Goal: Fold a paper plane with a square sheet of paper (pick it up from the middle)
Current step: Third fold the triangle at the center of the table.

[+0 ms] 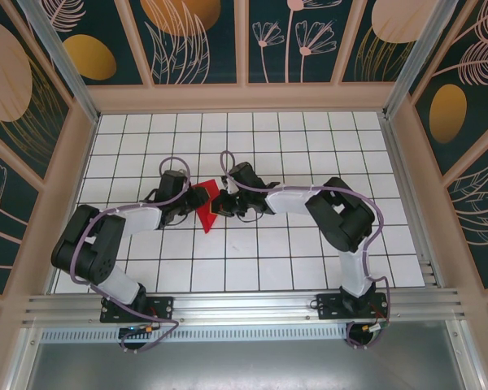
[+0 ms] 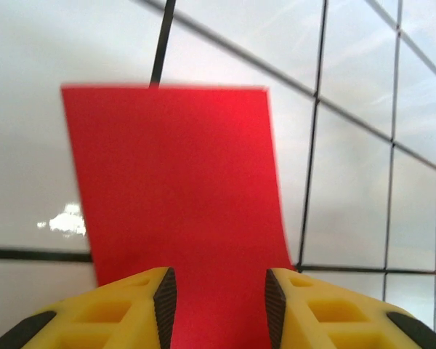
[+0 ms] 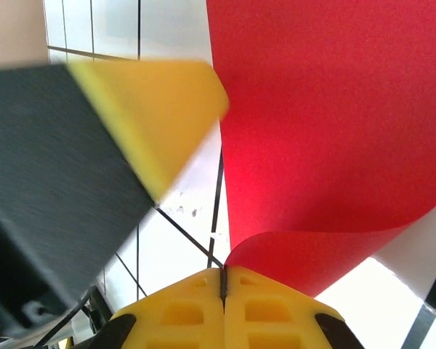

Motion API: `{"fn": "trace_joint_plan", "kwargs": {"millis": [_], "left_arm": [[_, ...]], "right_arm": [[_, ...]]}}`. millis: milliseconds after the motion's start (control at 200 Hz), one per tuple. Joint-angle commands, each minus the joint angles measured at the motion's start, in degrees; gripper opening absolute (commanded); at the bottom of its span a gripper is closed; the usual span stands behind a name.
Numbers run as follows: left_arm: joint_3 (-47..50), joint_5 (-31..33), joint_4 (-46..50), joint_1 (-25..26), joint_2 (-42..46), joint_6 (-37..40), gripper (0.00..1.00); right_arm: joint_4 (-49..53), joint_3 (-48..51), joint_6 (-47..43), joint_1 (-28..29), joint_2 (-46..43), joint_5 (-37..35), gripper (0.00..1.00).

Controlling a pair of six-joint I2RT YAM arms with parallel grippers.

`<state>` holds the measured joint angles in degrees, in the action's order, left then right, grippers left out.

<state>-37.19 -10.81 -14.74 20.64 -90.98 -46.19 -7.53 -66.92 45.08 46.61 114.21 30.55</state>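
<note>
while right gripper (image 3: 224, 273) pinches red paper (image 3: 312, 131), left gripper (image 2: 219, 294) parted around it

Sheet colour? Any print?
Plain bright red, no print. The sheet of paper shows best in the left wrist view.

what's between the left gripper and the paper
Nothing visible: the paper runs right between the open fingers of the left gripper, and the right gripper is shut on its curled edge.
</note>
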Motion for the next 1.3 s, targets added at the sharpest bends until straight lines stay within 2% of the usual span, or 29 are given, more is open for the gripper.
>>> {"fn": "trace_joint_plan", "kwargs": {"millis": [0, 240, 500, 991, 1296], "left_arm": [[-2.4, 2.2, 1.5, -0.7, -0.4, 2.1, 0.36], [-4.3, 5.0, 4.4, -0.8, -5.0, 2.6, 0.22], [-4.5, 5.9, 5.4, -0.8, -6.5, 2.6, 0.13], [-4.6, 5.3, 5.6, -0.8, -6.8, 3.1, 0.12], [-4.4, 5.2, 5.6, -0.8, -6.5, 3.1, 0.12]], "right_arm": [[-0.1, -1.2, -1.8, 0.3, 1.7, 0.6, 0.05], [-1.2, -1.5, -2.5, 0.4, 2.5, 1.0, 0.05], [-3.5, -2.3, -2.5, 0.3, 3.4, 1.7, 0.06], [-3.6, -6.2, -3.7, 0.5, 7.2, 2.9, 0.06], [1.1, -9.7, -8.4, 1.4, 9.0, 3.6, 0.06]]}}
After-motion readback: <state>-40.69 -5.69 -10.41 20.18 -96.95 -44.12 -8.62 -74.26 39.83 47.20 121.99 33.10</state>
